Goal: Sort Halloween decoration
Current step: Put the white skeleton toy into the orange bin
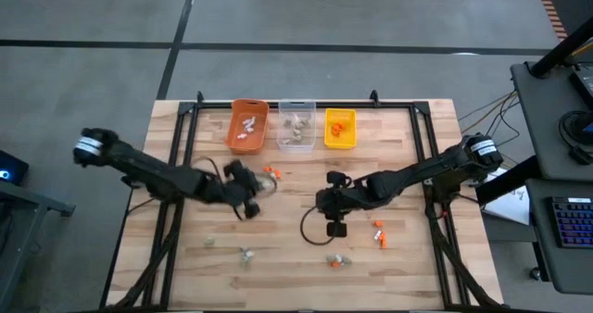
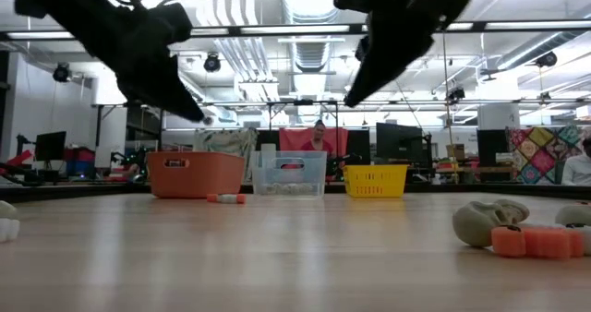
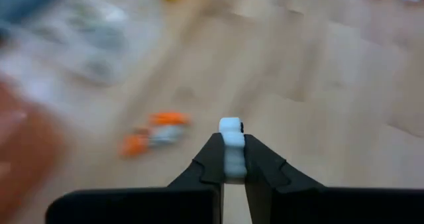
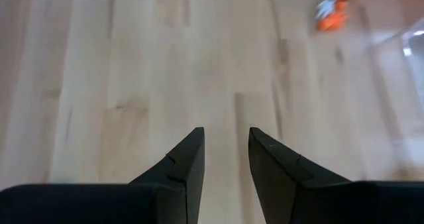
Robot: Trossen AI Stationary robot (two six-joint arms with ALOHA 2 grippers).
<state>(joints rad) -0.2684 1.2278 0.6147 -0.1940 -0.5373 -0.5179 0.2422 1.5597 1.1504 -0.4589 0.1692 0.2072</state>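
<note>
Near the counter's [image 1: 185, 257] middle, a white trinket [image 3: 230, 126] is pinched in the closed left end effector [image 3: 232, 159]; carrying to the orange bin [image 1: 248, 126] seems next. Empty, the right end effector [image 4: 226, 151] is held part-open.

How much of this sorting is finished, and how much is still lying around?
Partly done: the orange bin, clear bin and yellow bin each hold trinkets. The left gripper pinches a white trinket. Still loose: orange pieces near it, and more scattered along the near side.
</note>
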